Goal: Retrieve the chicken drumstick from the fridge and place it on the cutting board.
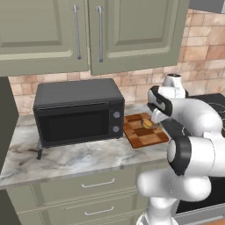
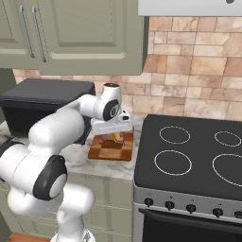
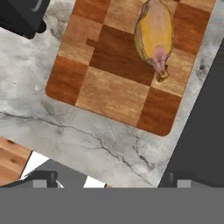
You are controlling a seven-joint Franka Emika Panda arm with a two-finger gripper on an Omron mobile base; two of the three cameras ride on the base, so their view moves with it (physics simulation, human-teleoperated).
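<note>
The chicken drumstick [image 3: 154, 35], golden-yellow with a pinkish bone end, lies on the checkered wooden cutting board [image 3: 109, 92]. In the base views the drumstick [image 1: 147, 124] [image 2: 116, 137] rests on the far part of the cutting board [image 1: 145, 138] [image 2: 106, 151], between microwave and stove. My gripper [image 3: 109, 179] hovers just above the board, open, with its dark fingertips [image 3: 41, 178] spread wide and nothing between them. From the left the gripper [image 1: 154, 117] hangs right over the drumstick, apart from it. The fridge is out of view.
A black microwave [image 1: 79, 112] stands on the marble counter [image 1: 66, 158] left of the board. The black stovetop [image 2: 198, 151] borders the board on the right. Wall cabinets [image 1: 88, 35] hang overhead, and a brick backsplash [image 2: 189, 90] runs behind.
</note>
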